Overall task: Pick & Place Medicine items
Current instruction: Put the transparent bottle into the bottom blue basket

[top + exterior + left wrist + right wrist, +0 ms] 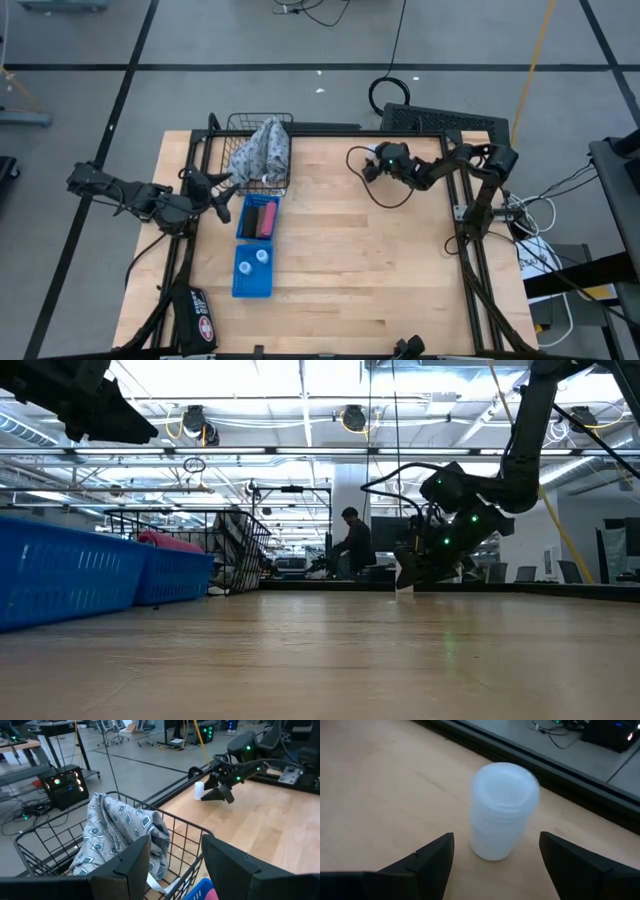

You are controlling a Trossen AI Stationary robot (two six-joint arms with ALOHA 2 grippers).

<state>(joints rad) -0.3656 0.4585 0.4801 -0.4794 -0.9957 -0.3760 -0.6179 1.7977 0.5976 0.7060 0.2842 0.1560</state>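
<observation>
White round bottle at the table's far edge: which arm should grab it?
Right. The right gripper is open with the white round bottle just ahead of its fingers; the left gripper sits by the black wire basket.

A large open industrial lab or workshop hall is shown. A grey concrete floor (300, 40) marked with dark tape lines is seen around the wooden table (350, 250). Exposed ceiling pipes and ducts (300, 450) with strip lighting are seen in the low view. Loose cables (395, 85) are laid on the floor. Workbenches, office chairs and an electronics box with lit indicators (65, 782) are visible beyond. A person (352, 545) is seen seated at a far desk.
</observation>
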